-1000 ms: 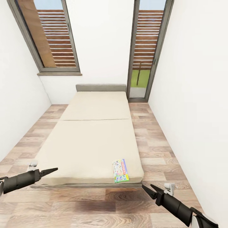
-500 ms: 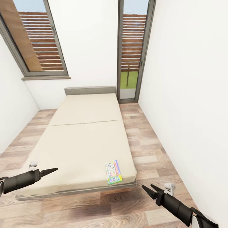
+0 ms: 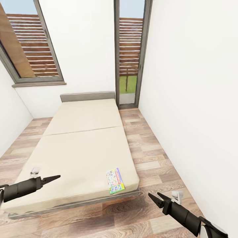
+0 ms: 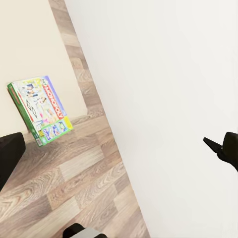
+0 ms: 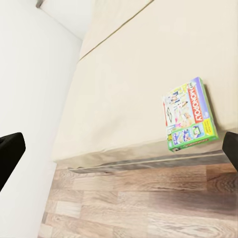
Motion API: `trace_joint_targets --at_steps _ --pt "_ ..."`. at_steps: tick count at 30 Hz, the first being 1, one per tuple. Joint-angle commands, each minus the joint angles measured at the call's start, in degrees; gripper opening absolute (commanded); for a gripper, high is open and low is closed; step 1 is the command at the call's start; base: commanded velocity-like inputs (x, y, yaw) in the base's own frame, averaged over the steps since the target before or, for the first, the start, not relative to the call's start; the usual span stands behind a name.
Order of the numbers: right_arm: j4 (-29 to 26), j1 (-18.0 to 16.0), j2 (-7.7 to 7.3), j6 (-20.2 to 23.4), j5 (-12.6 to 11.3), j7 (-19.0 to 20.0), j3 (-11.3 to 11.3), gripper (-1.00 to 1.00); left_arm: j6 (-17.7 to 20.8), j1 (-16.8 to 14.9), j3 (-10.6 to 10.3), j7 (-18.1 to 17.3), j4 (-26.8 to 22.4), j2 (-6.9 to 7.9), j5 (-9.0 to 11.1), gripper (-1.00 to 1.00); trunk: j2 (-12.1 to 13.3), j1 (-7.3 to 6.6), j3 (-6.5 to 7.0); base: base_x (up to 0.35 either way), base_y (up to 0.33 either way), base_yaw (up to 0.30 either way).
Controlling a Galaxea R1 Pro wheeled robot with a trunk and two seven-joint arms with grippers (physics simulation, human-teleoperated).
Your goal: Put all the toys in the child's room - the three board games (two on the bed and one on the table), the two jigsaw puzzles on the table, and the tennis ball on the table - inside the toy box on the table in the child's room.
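Observation:
One board game, a thin white-green box with a red strip, lies flat on the bed at the near right corner of the beige mattress. The same board game shows in the left wrist view and again as the board game in the right wrist view. My left gripper hovers over the bed's near left part, open, holding nothing. Low over the floor, right of the bed's foot, my right gripper is open and empty. Both are well apart from the game.
A white wall runs along the right, with a strip of wood-plank floor between it and the bed. A tall dark-framed glass door and a window stand behind the headboard.
The whole picture has shifted left, so the camera has turned or moved right. The board game stays on the bed. Both grippers keep their pose.

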Motion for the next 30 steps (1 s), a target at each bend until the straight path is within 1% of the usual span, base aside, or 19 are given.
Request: trace_joint_targets --at_steps 1,11,30 --pt "-0.01 -0.05 0.08 0.43 -0.20 0.14 -0.12 1.00 0.58 -0.04 0.01 -0.13 0.00 0.01 0.11 1.00 -0.11 0.03 -0.07 0.000 0.005 -0.023" --pt "-0.22 -0.05 0.21 0.35 -0.11 0.13 0.02 1.00 0.58 -0.04 0.01 -0.13 -0.05 0.01 0.10 1.00 -0.11 0.03 0.67 0.000 0.002 0.002" --pt "-0.18 -0.05 -0.04 0.34 -0.14 0.24 -0.01 1.00 0.58 -0.04 0.01 -0.14 -0.17 -0.03 0.06 1.00 -0.11 0.03 2.45 0.000 0.000 0.059"
